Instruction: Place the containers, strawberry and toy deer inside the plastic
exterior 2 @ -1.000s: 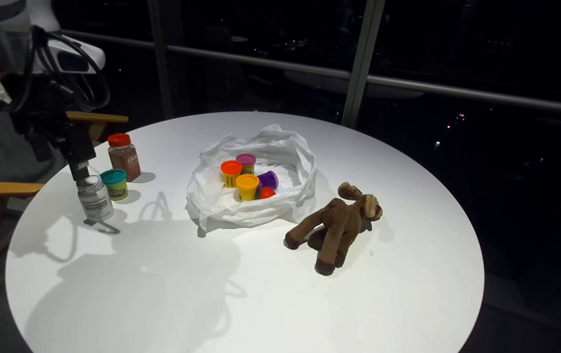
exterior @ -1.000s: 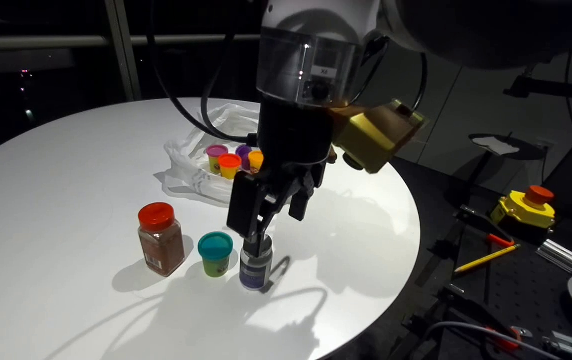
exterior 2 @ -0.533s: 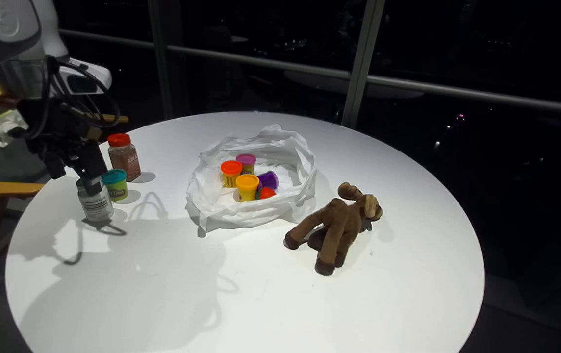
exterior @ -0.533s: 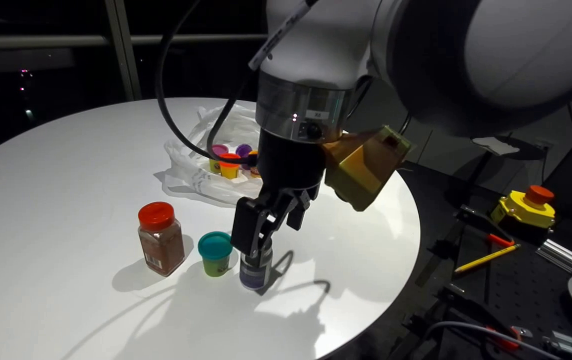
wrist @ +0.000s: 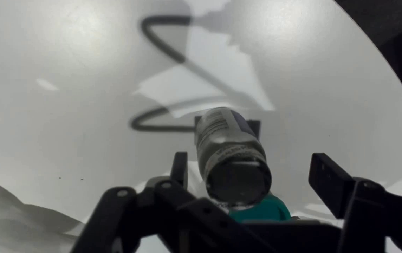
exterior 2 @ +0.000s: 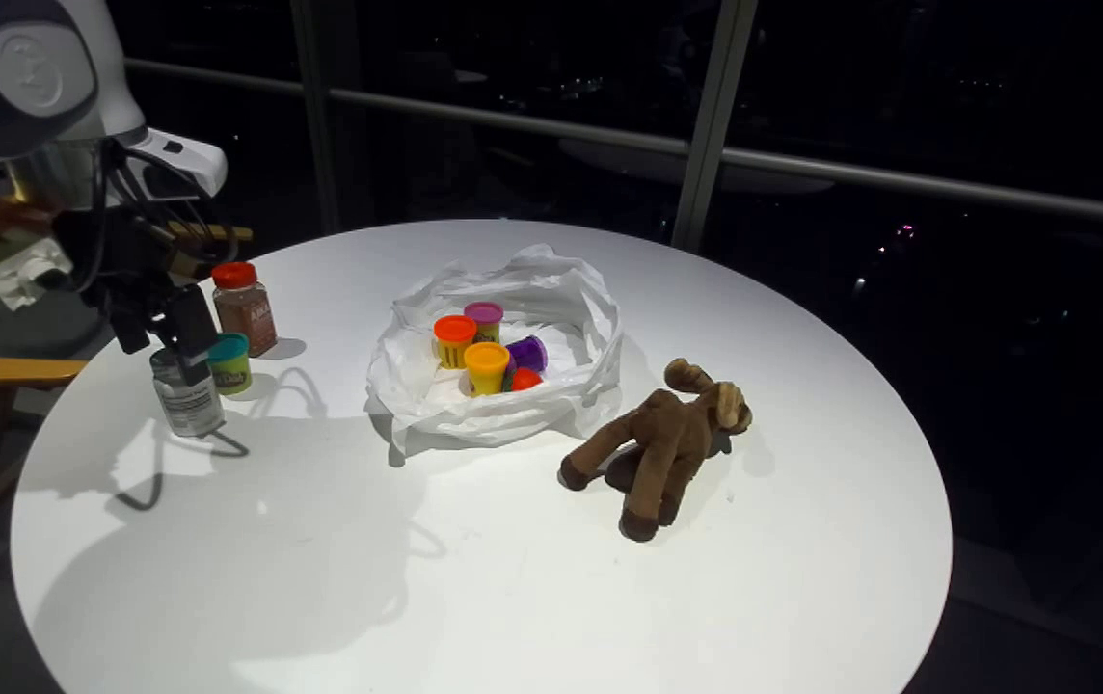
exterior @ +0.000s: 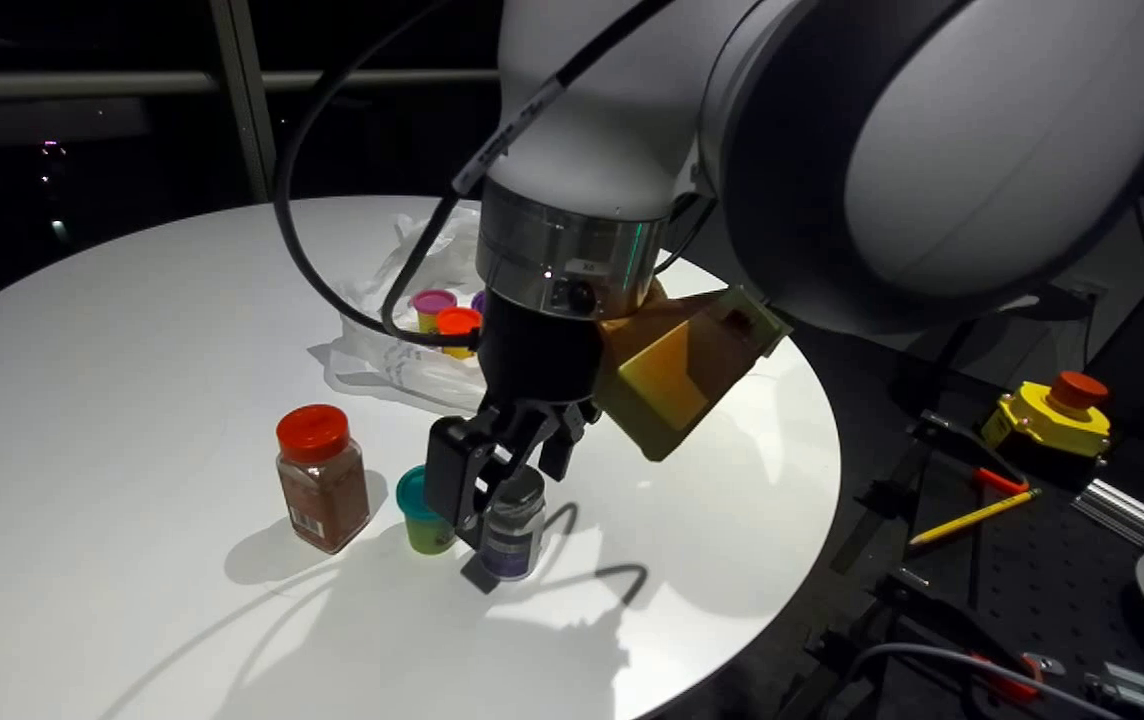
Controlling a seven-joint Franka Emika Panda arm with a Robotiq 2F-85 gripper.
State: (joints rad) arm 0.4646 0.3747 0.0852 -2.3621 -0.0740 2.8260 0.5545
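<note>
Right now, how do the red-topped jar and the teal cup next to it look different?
The jar is taller; the cup is shorter. The jar is squarish, while the cup is round and narrows downward. The jar looks see-through and reddish brown inside; the cup has green sides. Both stand upright on the table, outside the bag.

In an exterior view the white Franka Panda arm [exterior: 612,110] hangs in from the top, its wrist [exterior: 557,255] pitched downward at a slight tilt. In the wrist view the black Robotiq gripper [wrist: 253,175] has its two fingers [wrist: 179,168] spread well apart, roughly level.
</note>
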